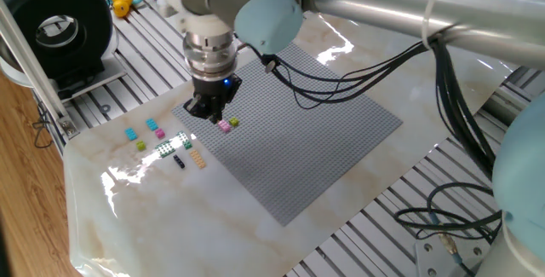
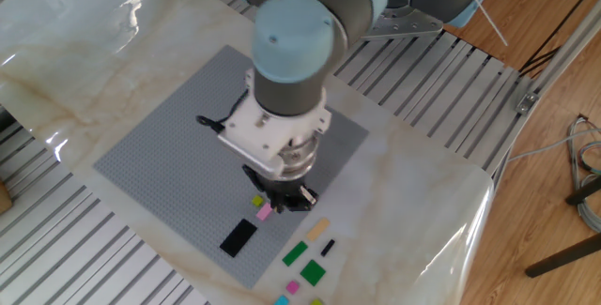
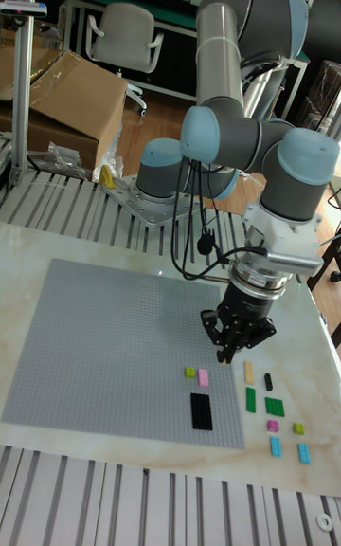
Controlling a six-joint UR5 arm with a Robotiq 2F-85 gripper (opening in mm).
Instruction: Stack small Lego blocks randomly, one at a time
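My gripper [image 3: 229,351] hangs low over the left corner of the grey baseplate [image 3: 104,347]. Its dark fingers are drawn close together, and I cannot make out a brick between them. Just beside the fingertips, a pink block [image 2: 265,211] and a lime block [image 2: 256,201] sit on the plate, with a black block [image 2: 238,237] nearer the plate's edge. More small Lego blocks lie loose on the marble: tan [image 3: 249,372], small black [image 3: 268,380], two green [image 3: 251,400], pink [image 3: 273,426], lime [image 3: 298,428] and two cyan [image 3: 276,446].
The arm's black cables [image 1: 341,85] drape across the baseplate. A black round device [image 1: 58,23] stands on the slatted frame at the far left. The marble top ends at a drop [image 1: 77,226] close to the loose blocks.
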